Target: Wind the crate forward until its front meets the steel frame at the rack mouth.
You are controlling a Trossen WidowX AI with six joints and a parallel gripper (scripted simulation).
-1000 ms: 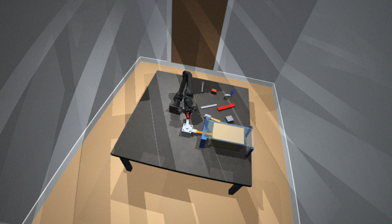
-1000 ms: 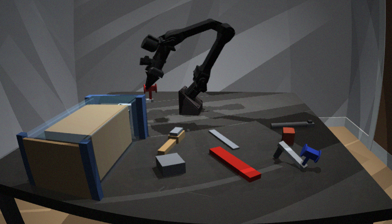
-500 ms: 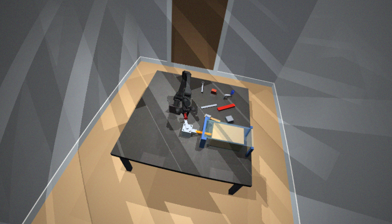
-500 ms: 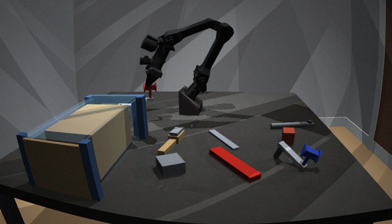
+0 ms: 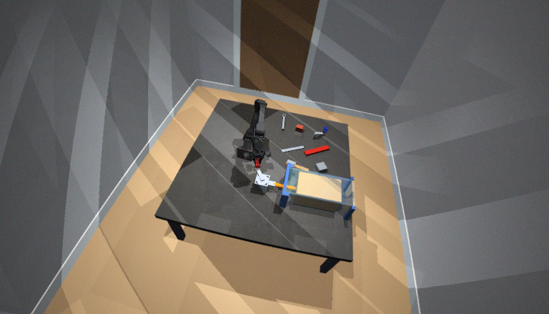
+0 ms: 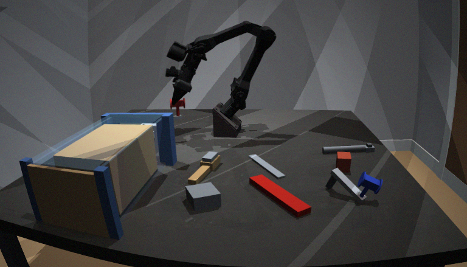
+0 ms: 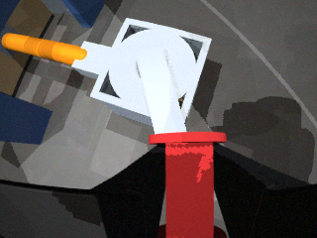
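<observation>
My gripper (image 5: 257, 164) (image 6: 177, 103) (image 7: 187, 152) is shut on the red grip of the winch handle. The handle's pale arm (image 7: 159, 94) runs from the grip to the top of the white winch (image 5: 263, 180) (image 7: 178, 55). The arm hides the key and hole. An orange strap (image 5: 285, 186) (image 7: 45, 48) runs from the winch toward the rack. The tan crate (image 5: 319, 187) (image 6: 100, 138) looks flat inside the clear-panelled cubby with blue posts (image 5: 284, 197) (image 6: 167, 140). A gap shows between crate front and mouth frame in the top view.
A wooden mallet-like tool (image 6: 199, 174), grey block (image 6: 203, 195), red bar (image 6: 278, 195) and thin grey bar (image 6: 266, 166) lie beside the cubby. Farther off are a grey rod (image 6: 344, 149), a red block (image 6: 343, 161) and a blue-knobbed crank (image 6: 348, 183).
</observation>
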